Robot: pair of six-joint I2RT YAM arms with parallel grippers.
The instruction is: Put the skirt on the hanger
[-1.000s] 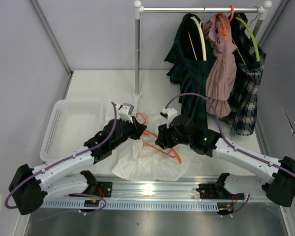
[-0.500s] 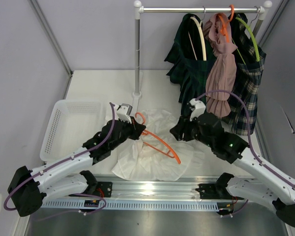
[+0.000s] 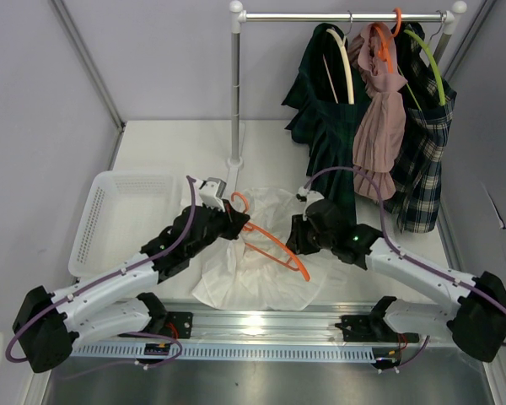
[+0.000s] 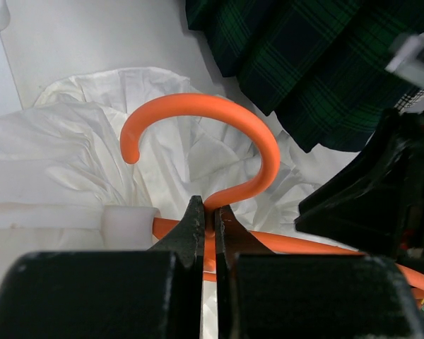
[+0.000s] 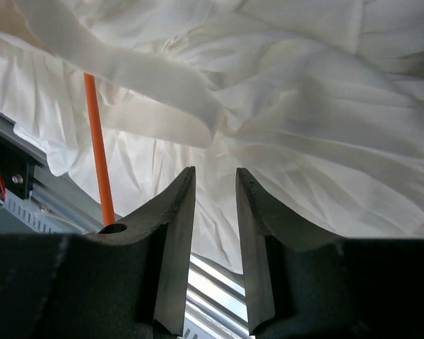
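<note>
The white skirt [image 3: 255, 268] lies crumpled on the table in front of the rack. Over it slants the orange hanger [image 3: 276, 245], its hook [image 4: 215, 127] pointing away from me. My left gripper [image 3: 233, 221] is shut on the hanger's neck just below the hook, as the left wrist view shows [image 4: 210, 212]. My right gripper [image 3: 297, 240] hovers low at the skirt's right side, beside the hanger's lower arm. In the right wrist view its jaws [image 5: 215, 173] stand a little apart with nothing between them, the skirt [image 5: 304, 106] just beyond and the hanger's bar [image 5: 97, 162] to their left.
A white basket [image 3: 122, 215] sits at the left. The rack's pole [image 3: 234, 93] stands behind the skirt. A dark green plaid garment [image 3: 329, 126], a pink one [image 3: 378, 110] and another plaid one [image 3: 426, 152] hang at the back right. A metal rail [image 3: 261, 329] runs along the near edge.
The right arm pulled away from the hanger to the right, then came back down to the skirt's right edge, its jaws narrower. The left gripper kept hold of the hanger.
</note>
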